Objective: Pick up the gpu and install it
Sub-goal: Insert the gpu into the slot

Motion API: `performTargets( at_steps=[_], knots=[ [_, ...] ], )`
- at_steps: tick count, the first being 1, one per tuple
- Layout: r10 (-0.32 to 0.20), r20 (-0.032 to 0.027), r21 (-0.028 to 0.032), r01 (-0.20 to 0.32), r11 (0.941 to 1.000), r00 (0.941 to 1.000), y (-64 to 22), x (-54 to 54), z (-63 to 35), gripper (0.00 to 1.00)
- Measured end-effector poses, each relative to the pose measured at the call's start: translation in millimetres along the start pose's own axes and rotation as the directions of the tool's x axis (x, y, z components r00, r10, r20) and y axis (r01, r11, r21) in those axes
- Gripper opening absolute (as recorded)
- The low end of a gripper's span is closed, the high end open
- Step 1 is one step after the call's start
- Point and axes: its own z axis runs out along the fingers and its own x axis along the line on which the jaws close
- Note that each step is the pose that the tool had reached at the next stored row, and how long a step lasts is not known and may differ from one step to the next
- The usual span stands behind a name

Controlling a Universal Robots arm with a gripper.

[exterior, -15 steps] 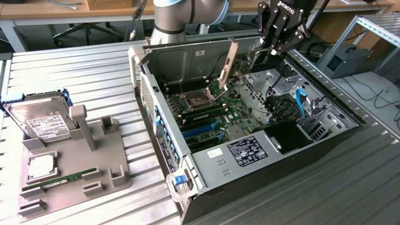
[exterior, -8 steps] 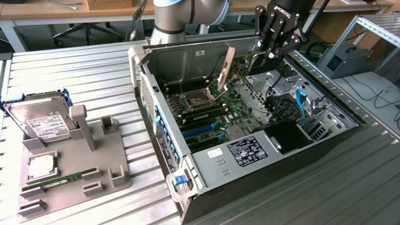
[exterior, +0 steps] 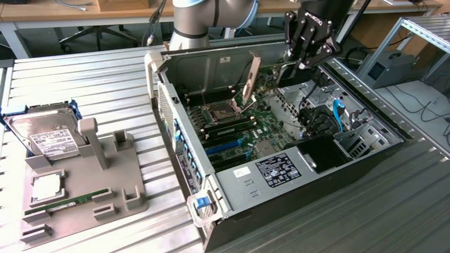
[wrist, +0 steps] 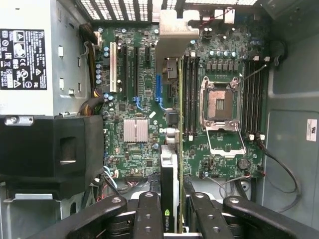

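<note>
Hovering over the motherboard (wrist: 144, 154) inside the open computer case (exterior: 295, 226), the gpu (wrist: 168, 174) stands clamped edge-on between the narrowly parted fingers (wrist: 148, 214), and we judge that any drift off the blue slot (wrist: 158, 92) could jam its connector or snag its end bracket (wrist: 177, 30).

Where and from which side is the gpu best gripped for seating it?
On its upper edge, from above, pinching the two flat faces, as the gripper does: the thin gpu stands on edge over the motherboard, leaving its lower edge free.
</note>
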Motion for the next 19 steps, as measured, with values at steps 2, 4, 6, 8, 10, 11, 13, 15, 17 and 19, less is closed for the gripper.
performTargets(
  at_steps=[2, 4, 6, 8, 10, 11, 13, 15, 17, 19],
  knots=[
    [0.036, -0.0004, 0.0011, -0.036, 0.9993, 0.9993, 0.1, 0.0, 1.4, 0.27],
    [0.039, -0.0005, 0.0012, -0.039, 0.9992, 0.9992, 0.2, 0.1, 1.4, 0.27],
    [0.039, -0.0004, 0.0013, -0.039, 0.9992, 0.9992, 0.2, 0.1, 1.5, 0.27],
    [0.039, -0.0001, 0.0013, -0.039, 0.9992, 0.9992, 2.6, 0.1, 1.6, 0.27],
    [0.040, -0.0003, 0.0013, -0.040, 0.9992, 0.9992, 6.5, 0.1, 1.5, 0.27],
    [0.040, -0.0002, 0.0014, -0.040, 0.9992, 0.9992, 8.9, 0.1, 1.6, 0.27],
    [0.040, -0.0003, 0.0015, -0.040, 0.9992, 0.9992, 13.0, 0.1, 1.6, 0.27],
    [0.041, -0.0004, 0.0016, -0.041, 0.9992, 0.9992, 16.9, 0.2, 1.5, 0.27],
    [0.041, -0.0004, 0.0017, -0.041, 0.9992, 0.9992, 19.7, 0.2, 1.5, 0.27],
    [0.041, -0.0004, 0.0017, -0.041, 0.9991, 0.9992, 22.7, 0.2, 1.5, 0.27]
  ],
)
